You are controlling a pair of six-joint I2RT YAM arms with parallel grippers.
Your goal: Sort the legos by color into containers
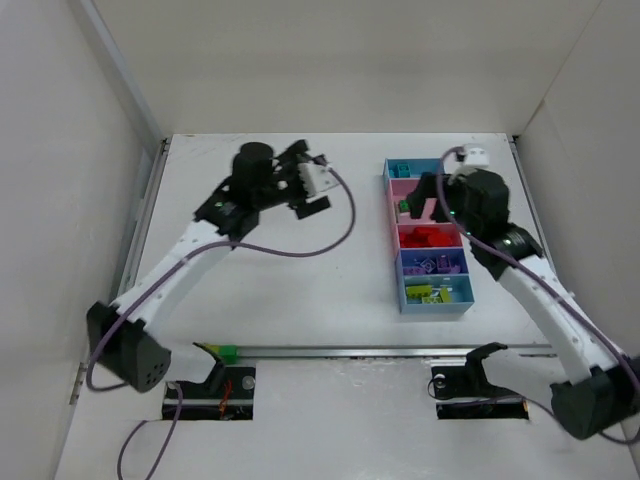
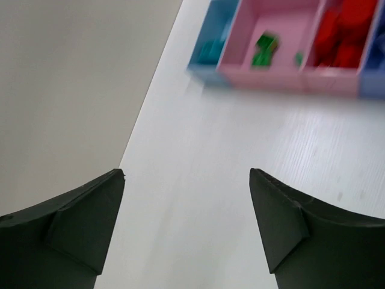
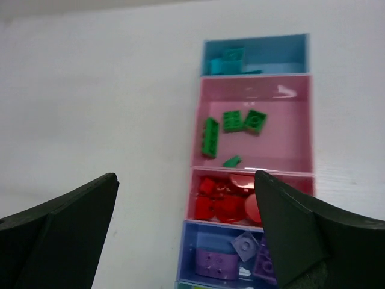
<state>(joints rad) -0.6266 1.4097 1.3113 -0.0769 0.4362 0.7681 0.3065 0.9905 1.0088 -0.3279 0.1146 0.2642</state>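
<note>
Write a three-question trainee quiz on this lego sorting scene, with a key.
1. True or false: the red legos lie in a pink bin.
2. Which colour of brick lies in the darker blue bin? A) green B) purple C) yellow-green
3. Fill in: the jaws of the left arm and the right arm both stand ____, holding nothing.
Key: 1 true; 2 B; 3 open.

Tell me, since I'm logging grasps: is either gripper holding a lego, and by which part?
Nothing is held. The left gripper and right gripper are both open and empty.
</note>
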